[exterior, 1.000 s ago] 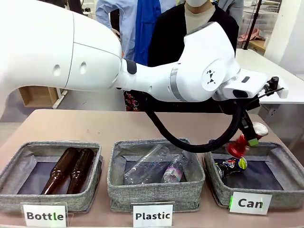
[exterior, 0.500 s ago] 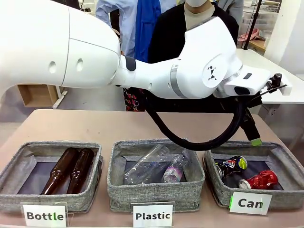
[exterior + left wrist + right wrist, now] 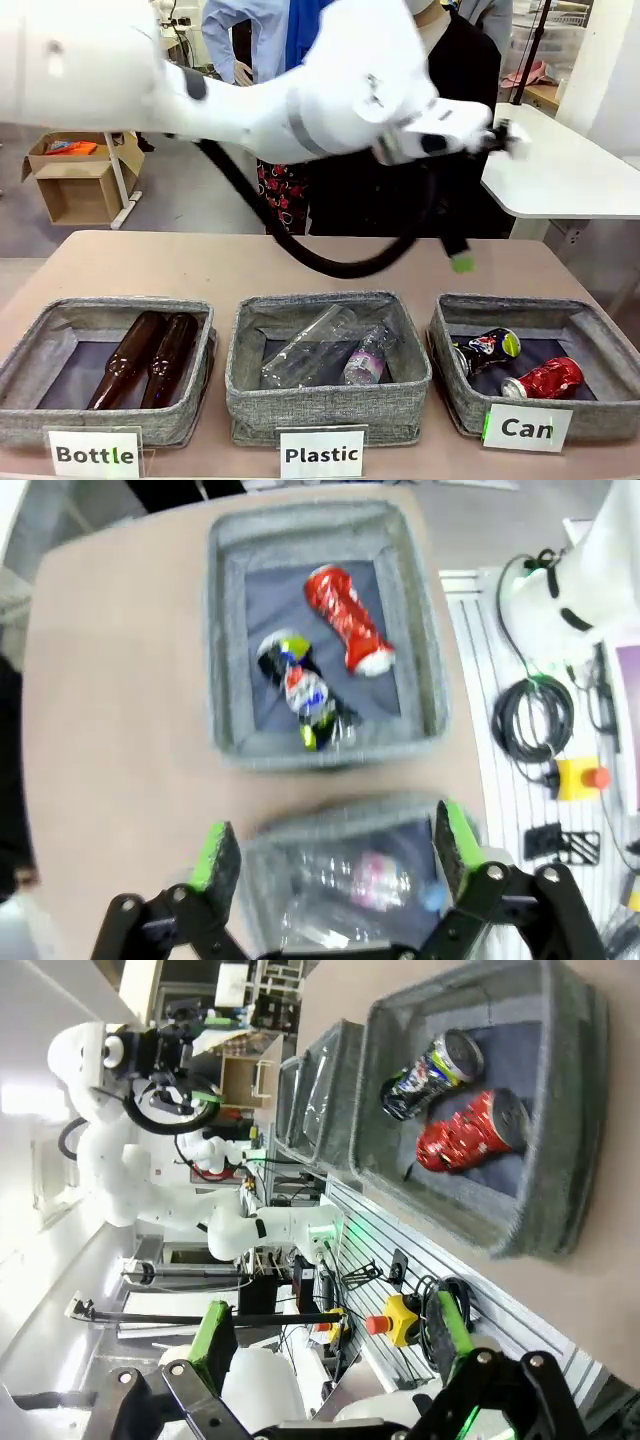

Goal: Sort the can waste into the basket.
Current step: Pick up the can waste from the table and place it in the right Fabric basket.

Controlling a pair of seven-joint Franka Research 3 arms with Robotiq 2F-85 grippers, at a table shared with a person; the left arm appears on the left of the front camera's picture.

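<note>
**Sorting looks finished: 2 cans lie in the "Can" basket**

Nearest the camera in the front view, 3 grey baskets stand in a row behind white labels. The basket [image 3: 585, 318] marked "Can", at the robot's right end, holds both pieces of can waste: the black can [image 3: 486, 349] towards its inner wall and the red can [image 3: 545, 379] just beside it, nearer the label. No can shows on the bare table [image 3: 200, 262], so I judge nothing is left to sort. The "Plastic" basket [image 3: 328, 400] holds clear bottles [image 3: 325, 348]; the "Bottle" basket [image 3: 105, 418] holds 2 brown bottles [image 3: 145, 358]. Farther back, the left gripper [image 3: 330, 848] hangs above the baskets, fingers spread and grasping nothing. The right gripper [image 3: 330, 1338] is likewise spread and empty. Nothing blocks the baskets. A person [image 3: 455, 75] stands at the far side
</note>
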